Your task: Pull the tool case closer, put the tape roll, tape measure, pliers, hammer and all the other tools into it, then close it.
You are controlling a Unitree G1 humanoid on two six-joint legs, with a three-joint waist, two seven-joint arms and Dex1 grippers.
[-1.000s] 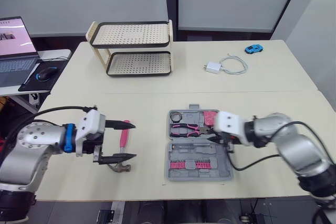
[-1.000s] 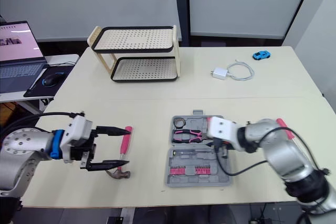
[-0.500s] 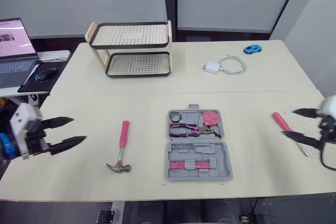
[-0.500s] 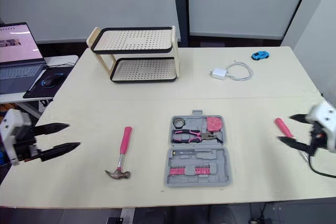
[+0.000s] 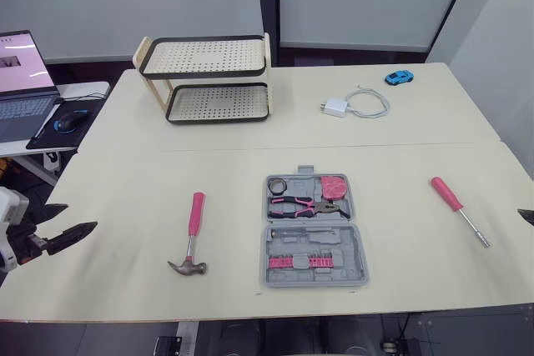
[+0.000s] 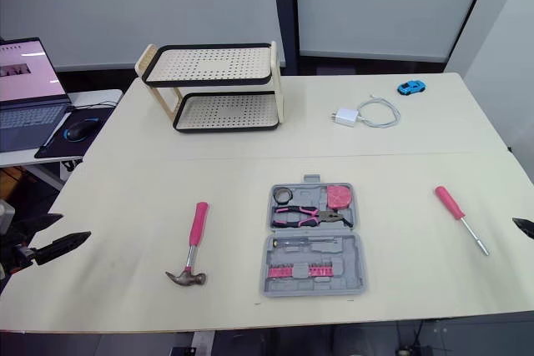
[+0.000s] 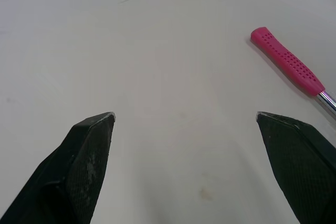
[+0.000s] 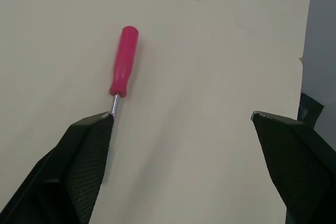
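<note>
The open tool case (image 5: 315, 231) sits mid-table with the hammer (image 5: 192, 235) at its 9 o'clock and the screwdriver (image 5: 457, 210) at 3, so the left gripper (image 7: 186, 115) and right gripper (image 8: 181, 114) hover beyond them, fingers spread wide, presumably ready to grasp.

The left gripper (image 7: 185, 115) and right gripper (image 8: 182, 114) have black, wedge-shaped, mesh-textured fingers (image 8: 84, 166). The left's housing (image 5: 7, 210) looks white, perhaps plastic.
</note>
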